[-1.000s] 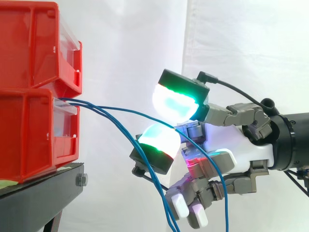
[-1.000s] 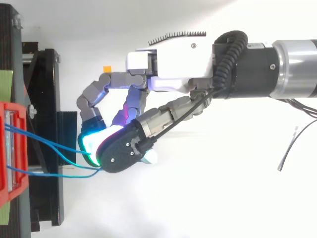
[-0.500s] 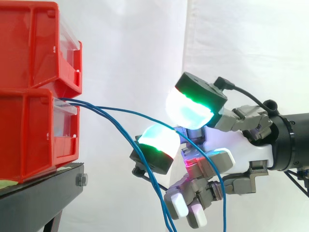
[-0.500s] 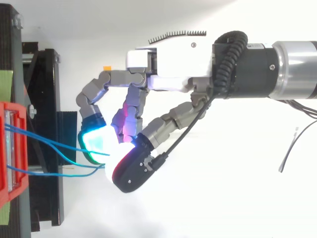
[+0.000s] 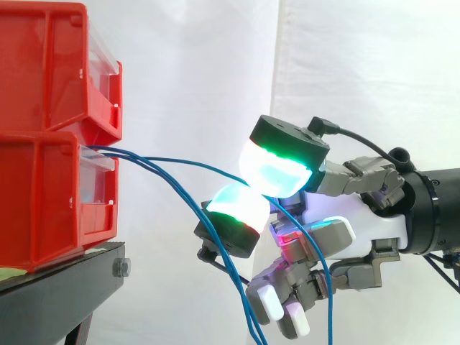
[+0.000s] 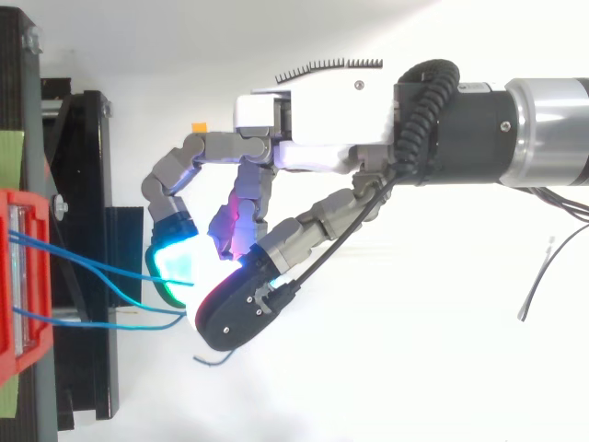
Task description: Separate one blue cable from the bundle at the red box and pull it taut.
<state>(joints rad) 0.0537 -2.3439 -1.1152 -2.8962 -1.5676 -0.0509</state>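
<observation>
Several thin blue cables leave the front of the lower red box (image 5: 43, 208) and sag to the right. One blue cable (image 5: 187, 165) arcs higher than the others and runs in between two glowing cyan-green pads (image 5: 277, 169) of my hand (image 5: 366, 230), then drops below the palm. The two pads meet on that cable, so the hand is shut on it. The other cables (image 5: 215, 251) hang down past the lower pad. From above, the hand (image 6: 313, 120) reaches left toward the red box (image 6: 18, 276), and the cable (image 6: 92, 267) passes between the pads.
A second red bin (image 5: 50, 65) is stacked on the lower one, both on a black stand (image 5: 57, 295). A white curtain hangs behind. A loose grey wire (image 6: 538, 276) lies at the right in the top view.
The upper pad lifted away from the lower one half a second ago and has now come back down against it. A short bit of blue cable now shows below it in the top view.
</observation>
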